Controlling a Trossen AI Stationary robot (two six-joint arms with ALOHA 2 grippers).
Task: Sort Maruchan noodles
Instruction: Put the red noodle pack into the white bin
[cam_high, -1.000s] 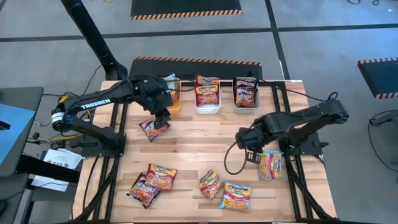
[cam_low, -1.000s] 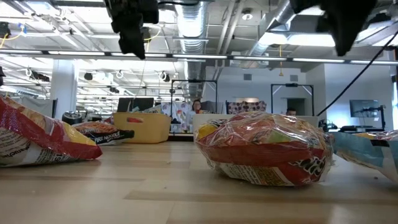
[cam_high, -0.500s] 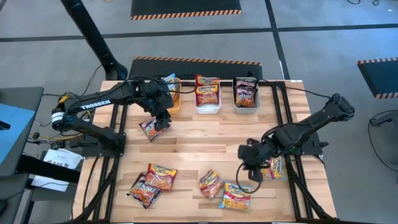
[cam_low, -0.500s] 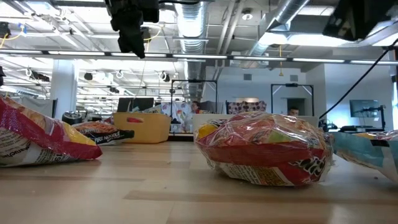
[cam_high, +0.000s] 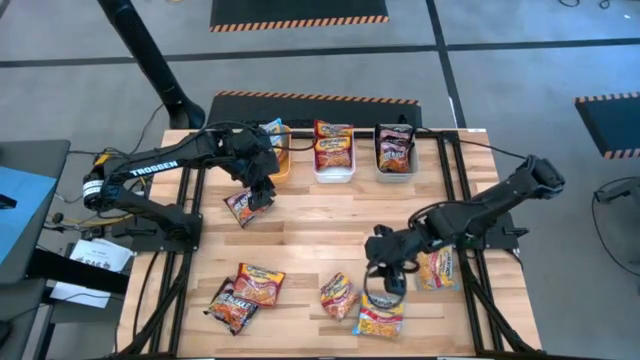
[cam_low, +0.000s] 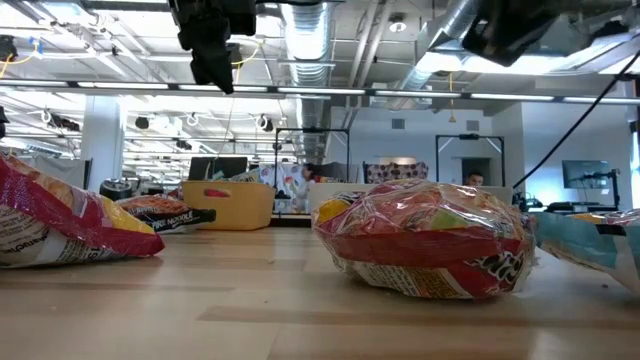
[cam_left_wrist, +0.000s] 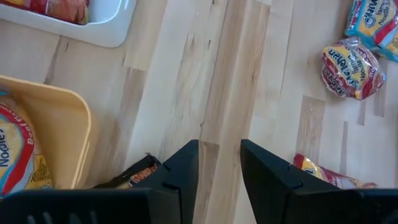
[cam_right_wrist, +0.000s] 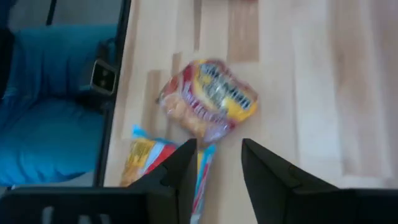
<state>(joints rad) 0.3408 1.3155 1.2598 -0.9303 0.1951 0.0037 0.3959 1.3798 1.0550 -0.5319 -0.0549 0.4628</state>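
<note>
While packets (cam_high: 333, 143) fill it, white bin (cam_high: 333, 174) sits mid-row.

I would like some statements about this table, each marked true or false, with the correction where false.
1. The right gripper hovers above the yellow-and-blue packet at the near edge. True.
2. The white bin is empty. False: it holds red-orange packets.
3. Both grippers' fingers are empty. True.
4. The left gripper is over the grey bin. False: it is beside the orange bin, above a dark packet.
</note>
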